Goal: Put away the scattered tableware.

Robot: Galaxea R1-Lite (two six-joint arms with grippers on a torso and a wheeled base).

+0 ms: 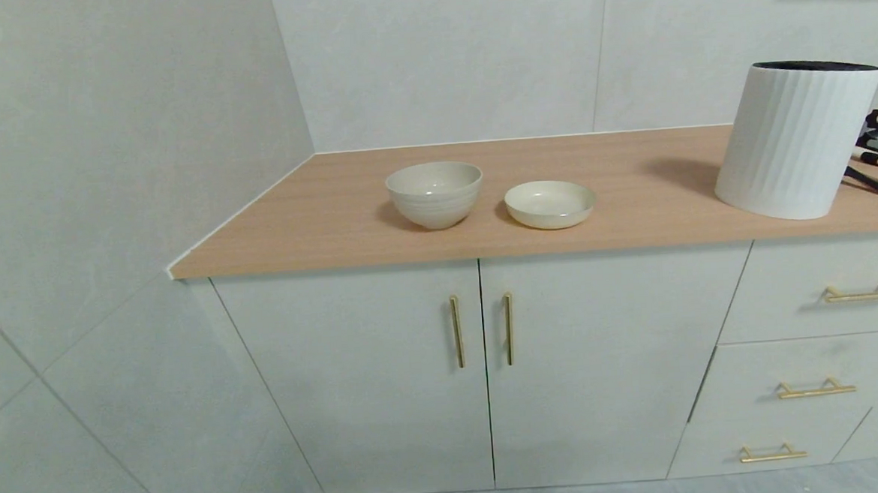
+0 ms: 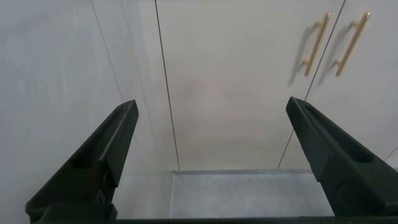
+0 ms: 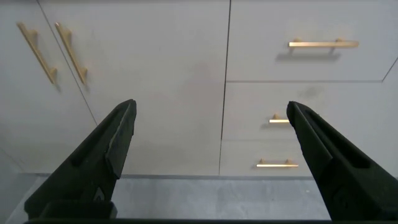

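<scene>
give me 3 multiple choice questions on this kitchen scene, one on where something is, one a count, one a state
1. Where is the shallow dish relative to the deep bowl?
A) inside it
B) beside it, on the robot's right
C) on the floor

2. How many drawer handles does the head view show?
A) one
B) three
C) five

3. What state is the left end effector in?
A) open
B) shut on a spoon
C) shut on a cup

Answers:
1 B, the two stand apart on the countertop.
2 B, three gold bars sit one above another at the right.
3 A, its fingers are spread wide with nothing between them.
</scene>
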